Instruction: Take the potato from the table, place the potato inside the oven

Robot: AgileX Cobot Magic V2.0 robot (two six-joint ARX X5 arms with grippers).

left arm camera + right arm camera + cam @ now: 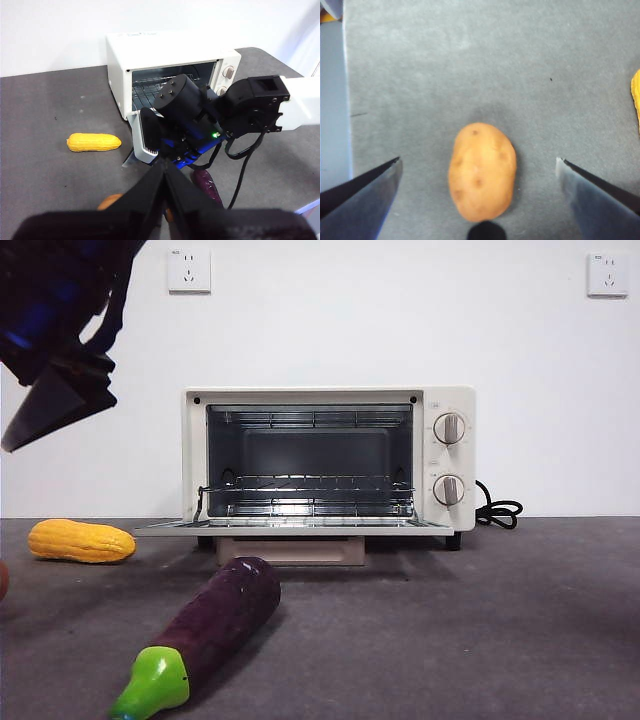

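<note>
**Right gripper poised over the potato, oven standing open**

The right gripper point(479, 170) is held above the potato point(481, 171), jaws spread wide with one to each side and clear of its skin; nothing is gripped. The spread and centring suggest a descent and closing are being prepared. The potato lies on the table point(470, 65) at the near left of the scene, only a sliver of it showing at the left edge in the front view. A corn cob point(81, 541) lies just beyond it, towards the oven.

The left gripper point(165, 175) is held high and back, seemingly waiting; its jaws are seen pressed together with nothing between them.

The oven point(328, 465) stands at the far middle against the wall, door folded down flat, presumably left so for loading. Only the wire rack point(305, 495) is seen inside; no food is on it. An eggplant point(205, 632) lies on the table in front of the oven door, slanting towards the near left, and may need to be cleared on the carry.
</note>
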